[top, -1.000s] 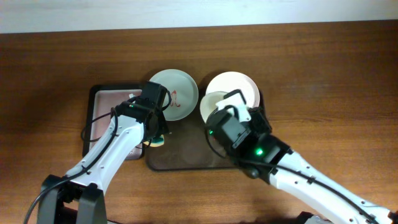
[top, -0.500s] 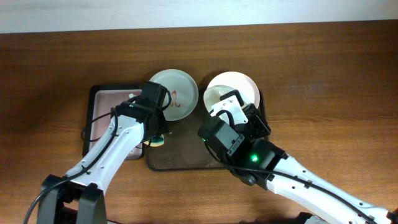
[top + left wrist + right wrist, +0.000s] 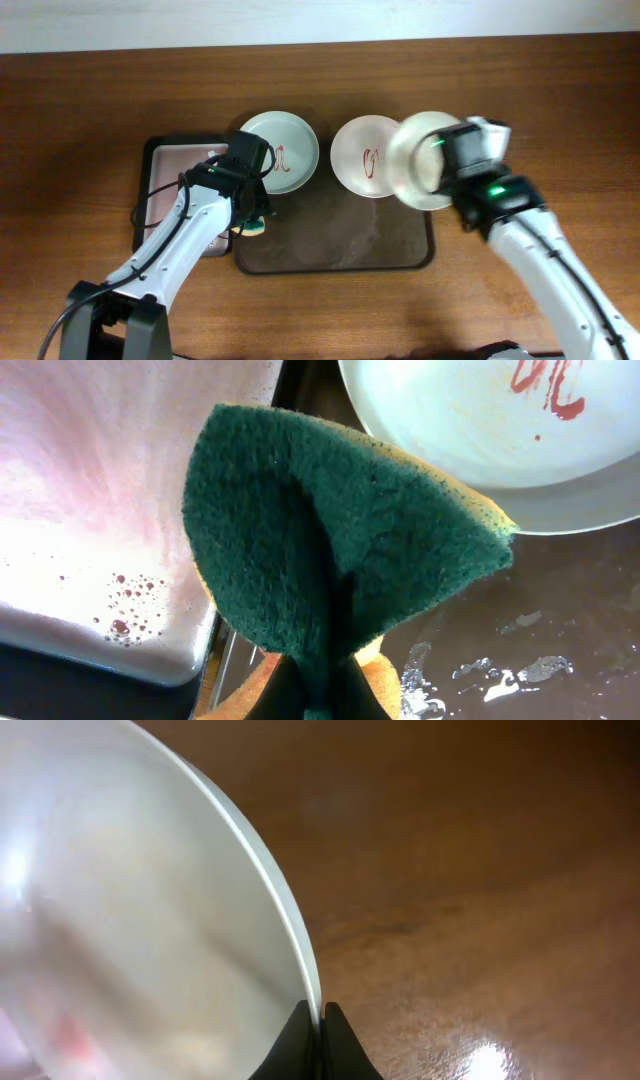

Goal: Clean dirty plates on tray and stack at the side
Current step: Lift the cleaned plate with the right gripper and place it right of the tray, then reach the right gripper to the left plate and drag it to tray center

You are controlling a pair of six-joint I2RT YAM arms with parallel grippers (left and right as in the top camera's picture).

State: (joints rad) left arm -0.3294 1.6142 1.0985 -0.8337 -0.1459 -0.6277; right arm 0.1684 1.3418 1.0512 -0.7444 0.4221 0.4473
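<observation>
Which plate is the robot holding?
The white plate, gripped at its rim by the right gripper. The green plate and pinkish plate lie flat, sauce-marked.

Tilted, blurred white plate [image 3: 418, 160] pinched in right gripper [image 3: 448, 165], over right edge of tray [image 3: 330, 255]. Red squiggles on green plate [image 3: 292, 140] and pinkish plate [image 3: 356, 162]. By the tray's left edge, left gripper [image 3: 256, 214] grips sponge [image 3: 256, 227].
</observation>
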